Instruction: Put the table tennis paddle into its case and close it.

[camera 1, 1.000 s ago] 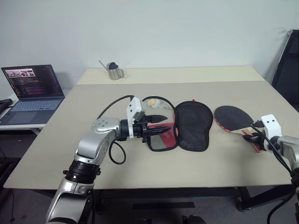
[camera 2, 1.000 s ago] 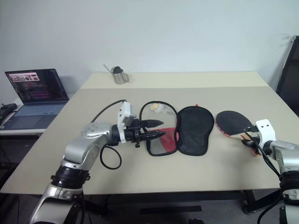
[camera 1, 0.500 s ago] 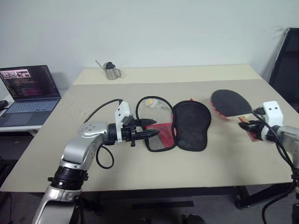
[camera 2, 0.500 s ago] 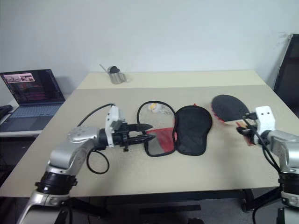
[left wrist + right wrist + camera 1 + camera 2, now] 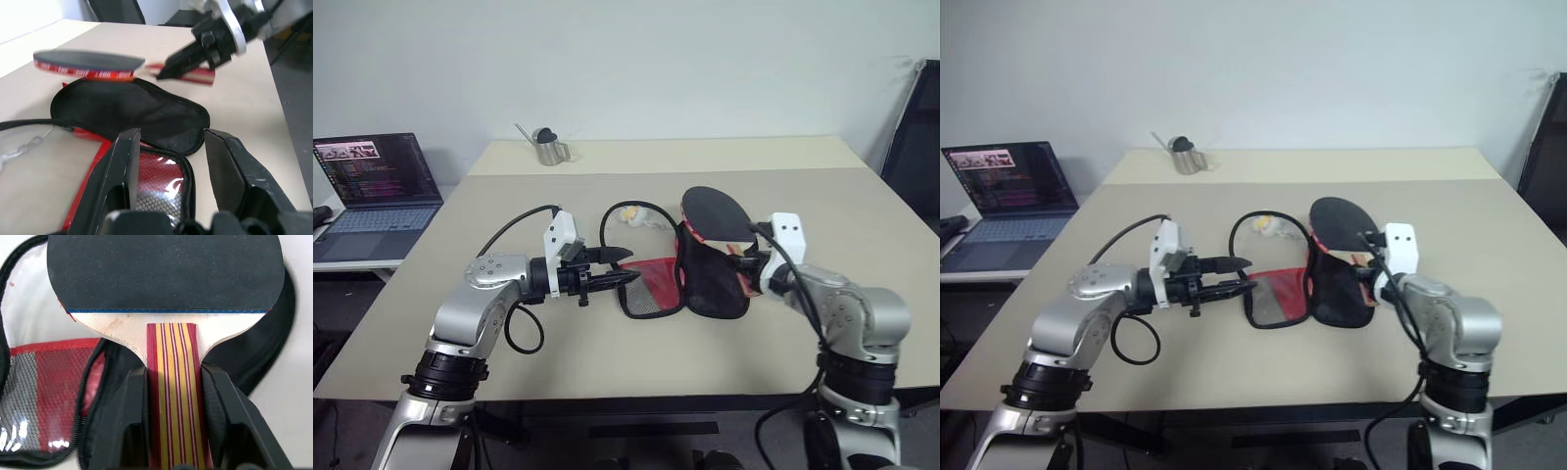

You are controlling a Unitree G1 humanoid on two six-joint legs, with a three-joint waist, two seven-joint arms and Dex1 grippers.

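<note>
The table tennis paddle (image 5: pixel 166 279) is hanging above the open case (image 5: pixel 690 269), its striped handle clamped between the jaws of the right gripper (image 5: pixel 171 396). The case is lying unzipped on the desk (image 5: pixel 607 362), its mesh-and-red half nearest the left gripper (image 5: pixel 171 166), whose jaws are standing apart and empty just beside its edge. The left wrist view is showing white lettering along the paddle's red rim, too blurred to read.

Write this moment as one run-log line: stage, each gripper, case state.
stage: carrying paddle over case | right gripper: shut on paddle handle | left gripper: open at case's mesh side | case: unzipped, open flat
</note>
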